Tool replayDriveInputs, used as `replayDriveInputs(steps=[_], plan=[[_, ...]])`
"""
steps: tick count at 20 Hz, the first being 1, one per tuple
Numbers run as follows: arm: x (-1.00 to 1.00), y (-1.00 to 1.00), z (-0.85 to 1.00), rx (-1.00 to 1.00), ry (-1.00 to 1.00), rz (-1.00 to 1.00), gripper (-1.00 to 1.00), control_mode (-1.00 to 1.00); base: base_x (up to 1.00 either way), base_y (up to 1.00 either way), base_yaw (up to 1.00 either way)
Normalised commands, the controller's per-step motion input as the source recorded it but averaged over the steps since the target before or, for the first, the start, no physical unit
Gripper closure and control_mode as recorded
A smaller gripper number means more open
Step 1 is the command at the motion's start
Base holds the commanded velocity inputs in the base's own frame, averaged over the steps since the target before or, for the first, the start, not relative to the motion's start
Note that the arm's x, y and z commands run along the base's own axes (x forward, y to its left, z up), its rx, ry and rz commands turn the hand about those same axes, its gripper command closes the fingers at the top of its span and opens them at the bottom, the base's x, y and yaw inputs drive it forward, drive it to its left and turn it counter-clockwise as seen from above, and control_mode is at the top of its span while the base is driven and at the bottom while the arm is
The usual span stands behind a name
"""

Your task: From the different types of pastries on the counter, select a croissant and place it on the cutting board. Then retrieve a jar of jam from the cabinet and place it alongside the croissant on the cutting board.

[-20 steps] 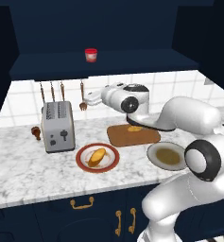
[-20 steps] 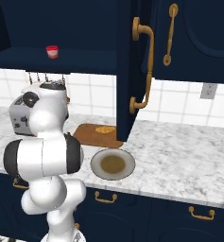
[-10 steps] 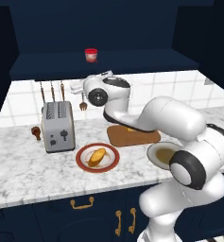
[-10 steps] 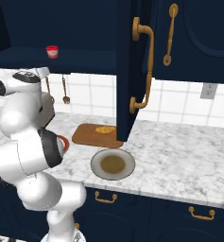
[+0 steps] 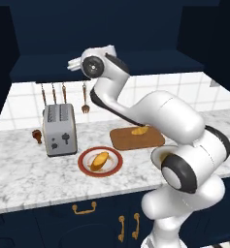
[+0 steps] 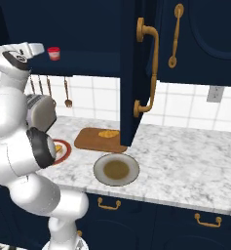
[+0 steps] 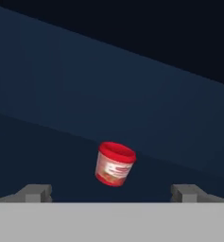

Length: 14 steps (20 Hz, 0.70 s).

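Note:
The jar of jam (image 6: 53,53), red-lidded, stands on the shelf of the navy cabinet (image 6: 87,29). My gripper (image 6: 37,48) is raised to shelf height, just in front of the jar and apart from it. In the hand view the jar (image 7: 114,164) sits ahead between the open fingertips (image 7: 35,193), with nothing held by the gripper (image 7: 111,193). In the left base view the hand and gripper (image 5: 73,63) cover the jar. The croissant (image 5: 139,130) lies on the brown cutting board (image 5: 131,140), seen too from the right as croissant (image 6: 108,133) on board (image 6: 90,141).
A paler pastry (image 5: 100,160) lies on a red-rimmed plate (image 5: 85,167) by the toaster (image 5: 59,128). A brown-centred plate (image 6: 116,169) sits in front of the board. The open cabinet door (image 6: 136,73) hangs over the counter (image 6: 185,161). Utensils (image 5: 85,99) hang on the wall.
The arm has lifted from over the cutting board and swung its hand up and left to the cabinet shelf, close to the jar. The croissant stays on the board.

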Motion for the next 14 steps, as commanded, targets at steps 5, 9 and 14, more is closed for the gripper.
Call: replayDriveInputs(steps=[5,9,14], plan=[[0.33,-0.14,0.16,0.00,0.05,0.00,-1.00,-1.00,0.00,0.00,0.00],[0.49,-0.11,-0.05,0.05,0.10,0.03,-1.00,-1.00,0.00,0.00,0.00],[0.44,0.00,0.00,0.04,0.18,0.02,-1.00,-1.00,0.00,0.00,0.00]])
